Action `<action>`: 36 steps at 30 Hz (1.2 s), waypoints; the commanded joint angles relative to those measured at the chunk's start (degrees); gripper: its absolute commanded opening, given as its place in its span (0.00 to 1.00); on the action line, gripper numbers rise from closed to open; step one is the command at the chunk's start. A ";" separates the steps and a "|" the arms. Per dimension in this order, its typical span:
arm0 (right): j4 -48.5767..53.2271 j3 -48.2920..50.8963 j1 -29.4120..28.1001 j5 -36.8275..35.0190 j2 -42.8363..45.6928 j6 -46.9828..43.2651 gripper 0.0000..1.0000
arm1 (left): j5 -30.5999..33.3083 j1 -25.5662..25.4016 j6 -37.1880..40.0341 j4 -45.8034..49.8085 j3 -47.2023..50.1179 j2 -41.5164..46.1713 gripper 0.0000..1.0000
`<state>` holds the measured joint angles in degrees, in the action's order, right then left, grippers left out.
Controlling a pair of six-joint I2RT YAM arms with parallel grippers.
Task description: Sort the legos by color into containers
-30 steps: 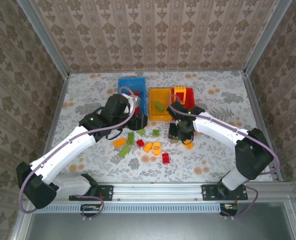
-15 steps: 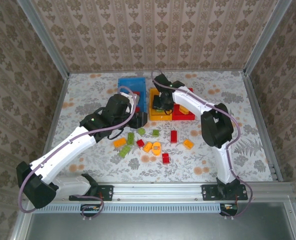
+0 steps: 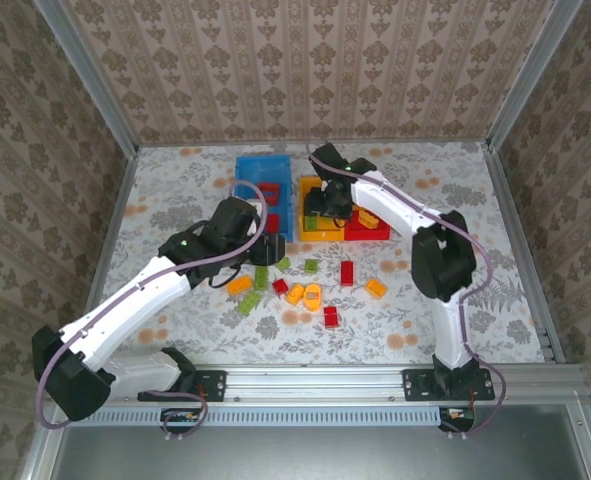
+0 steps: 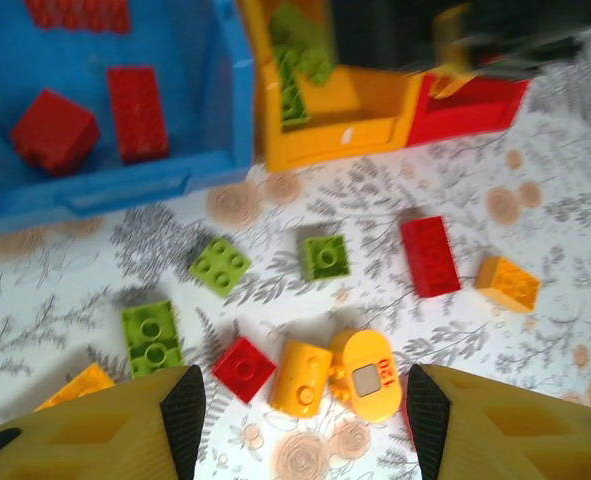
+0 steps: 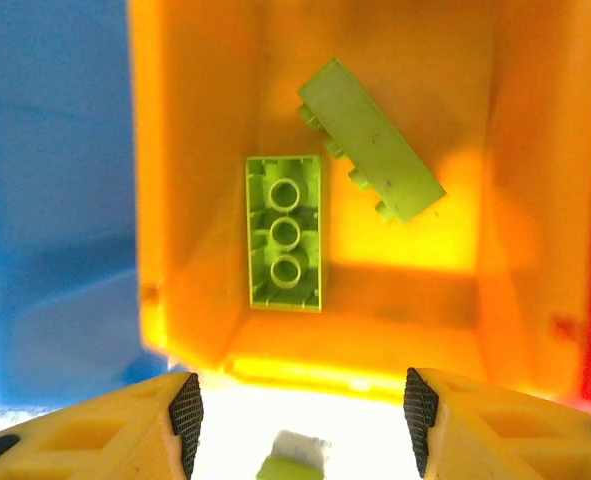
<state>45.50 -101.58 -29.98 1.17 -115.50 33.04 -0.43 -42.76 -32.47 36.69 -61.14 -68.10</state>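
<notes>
From above, I see the blue bin (image 3: 247,170), the yellow-orange bin (image 3: 317,235) and the red bin (image 3: 367,235) side by side at the far part of the table (image 3: 475,200). The right gripper (image 3: 325,207) hangs over the yellow-orange bin. The left gripper (image 3: 266,250) sits just in front of the blue bin, at the edge of the loose legos (image 3: 305,290). About eleven of these lie scattered between the arms, a mix of green, red and orange. An orange brick (image 3: 367,218) lies in the red bin.

My left wrist camera shows red bricks (image 4: 135,112) in the blue bin and green ones in the yellow-orange bin. Below me on the table are four green bricks, a long red brick (image 4: 430,255), a small red square (image 4: 243,368) and several orange pieces. The left pincer is spread wide with nothing between its fingers (image 4: 185,420).

My right wrist camera looks straight down into the yellow-orange bin, where two long green bricks (image 5: 285,245) lie on the floor, one upside down and one tipped on its side. The right pincer is also wide open and carries nothing. A blurred green bit at the bottom edge I cannot identify.

I judge the sort under way but far from done: each bin has its colour started, and around half the legos are yet to be placed.
</notes>
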 commanded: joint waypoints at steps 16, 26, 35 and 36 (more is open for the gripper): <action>-21.41 47.20 -6.70 16.79 39.74 -8.08 0.70 | -8.74 0.75 -22.11 8.87 -1.92 -24.62 0.59; -21.14 48.66 -7.02 18.80 41.54 -9.05 0.71 | -8.48 0.32 -27.72 6.69 -3.58 -29.95 0.60; -20.63 49.29 -7.02 19.68 42.58 -9.44 0.72 | -8.25 0.02 -29.60 2.94 -3.71 -34.13 0.47; -20.55 49.29 -6.99 19.67 42.57 -9.48 0.72 | -7.98 -0.06 -29.43 2.98 -3.80 -34.27 0.44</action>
<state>25.41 -52.86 -36.99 19.42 -74.65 25.08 -8.99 -42.41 -60.97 40.03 -63.37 -101.30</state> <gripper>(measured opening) 0.715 0.457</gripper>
